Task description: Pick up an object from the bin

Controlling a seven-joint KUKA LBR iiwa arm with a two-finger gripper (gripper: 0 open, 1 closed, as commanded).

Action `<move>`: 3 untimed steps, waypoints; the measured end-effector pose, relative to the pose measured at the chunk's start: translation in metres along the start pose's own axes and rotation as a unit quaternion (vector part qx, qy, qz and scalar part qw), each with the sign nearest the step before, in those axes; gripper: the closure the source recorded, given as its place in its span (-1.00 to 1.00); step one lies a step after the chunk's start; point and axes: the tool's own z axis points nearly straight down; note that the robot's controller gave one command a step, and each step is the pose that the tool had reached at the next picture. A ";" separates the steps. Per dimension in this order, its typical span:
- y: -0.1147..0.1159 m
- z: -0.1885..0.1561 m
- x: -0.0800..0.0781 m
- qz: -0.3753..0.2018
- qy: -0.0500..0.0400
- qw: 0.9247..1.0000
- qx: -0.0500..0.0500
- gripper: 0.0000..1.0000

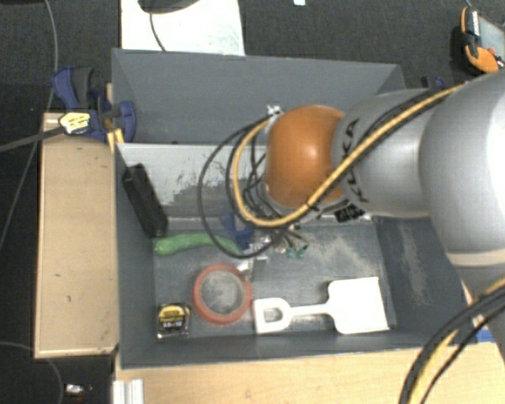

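Camera view shows the gripper (265,247) low at the right end of the green curved rubbery-looking strip (185,243) lying left of mid-bin — whether the claw is open I cannot tell — likely light, soft, best pinched across its narrow middle.

Green elongated thing (183,243): flat on bin (345,259) floor, left of centre, long axis roughly left-right, right end hidden; red-rimmed round lid (222,294): flat, greyish centre, near and below green thing's right end; white plastic spatula (328,308): flat, blade to right, holed handle end just beside lid; yellow-black tape measure (172,318): front-left corner; black bar (145,200): against left wall.
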 end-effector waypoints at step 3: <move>0.122 0.012 -0.003 0.075 -0.007 0.997 -0.004 -1.00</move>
